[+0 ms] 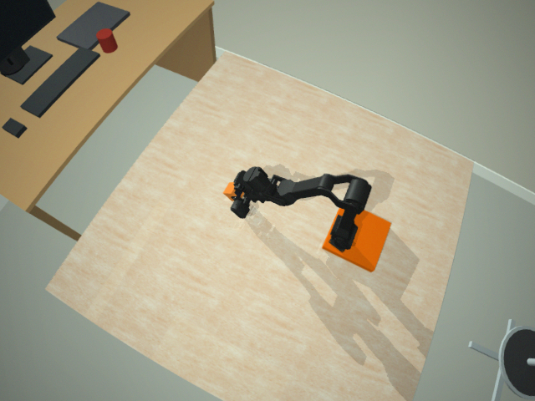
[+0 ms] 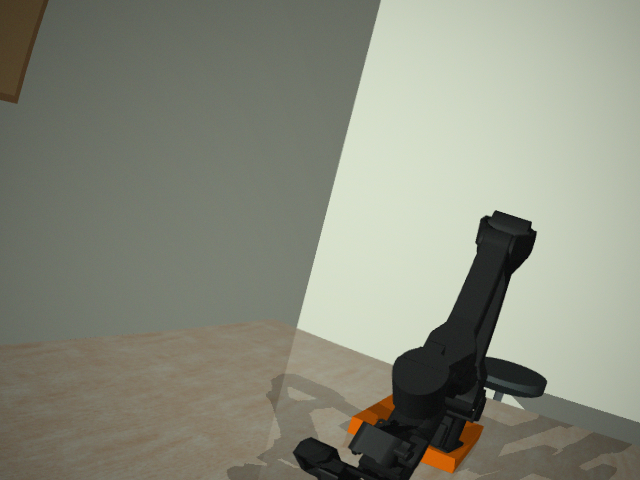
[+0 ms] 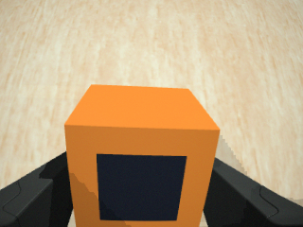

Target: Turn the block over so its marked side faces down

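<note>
The hand (image 1: 240, 199) (image 3: 139, 159) is gripping the orange block (image 1: 228, 190) (image 3: 142, 106) between its two fingers, one pressing at its left side and one at its right in the wrist view. The block's dark square mark (image 3: 141, 187) is facing the wrist camera. From the hand, the black arm (image 1: 302, 188) (image 2: 478, 310) is reaching right to its orange base (image 1: 374, 239) (image 2: 440, 458) on the pale wooden table (image 1: 172, 267) (image 2: 129, 397). At the far left, a red cup (image 1: 107, 41) is standing on a desk (image 1: 124, 73).
</note>
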Robot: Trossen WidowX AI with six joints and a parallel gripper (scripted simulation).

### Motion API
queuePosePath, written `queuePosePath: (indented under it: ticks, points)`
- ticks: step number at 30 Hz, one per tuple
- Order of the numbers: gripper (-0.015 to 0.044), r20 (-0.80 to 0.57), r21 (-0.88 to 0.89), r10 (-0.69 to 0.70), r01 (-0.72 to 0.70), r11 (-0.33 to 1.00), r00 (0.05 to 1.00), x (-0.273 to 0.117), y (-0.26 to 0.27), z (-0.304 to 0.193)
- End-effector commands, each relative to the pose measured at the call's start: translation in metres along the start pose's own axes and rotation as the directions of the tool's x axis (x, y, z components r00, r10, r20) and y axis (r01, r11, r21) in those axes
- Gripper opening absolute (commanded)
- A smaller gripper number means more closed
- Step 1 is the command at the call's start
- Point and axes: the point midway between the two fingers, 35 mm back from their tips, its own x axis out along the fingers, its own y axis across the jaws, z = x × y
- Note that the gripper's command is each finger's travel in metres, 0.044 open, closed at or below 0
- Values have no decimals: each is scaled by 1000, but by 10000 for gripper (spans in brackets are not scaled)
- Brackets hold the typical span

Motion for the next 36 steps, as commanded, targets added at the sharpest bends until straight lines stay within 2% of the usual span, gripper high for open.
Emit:
queuePosePath:
  ticks: [1, 14, 34, 36]
  points:
    - [0, 57, 3, -5, 4, 1000, 998, 2, -1, -7]
    - [0, 247, 5, -4, 3, 1000, 969, -7, -1, -16]
    - [0, 274, 5, -4, 3, 1000, 962, -10, -1, -14]
    - [53, 274, 5, -4, 3, 1000, 962, -10, -1, -14]
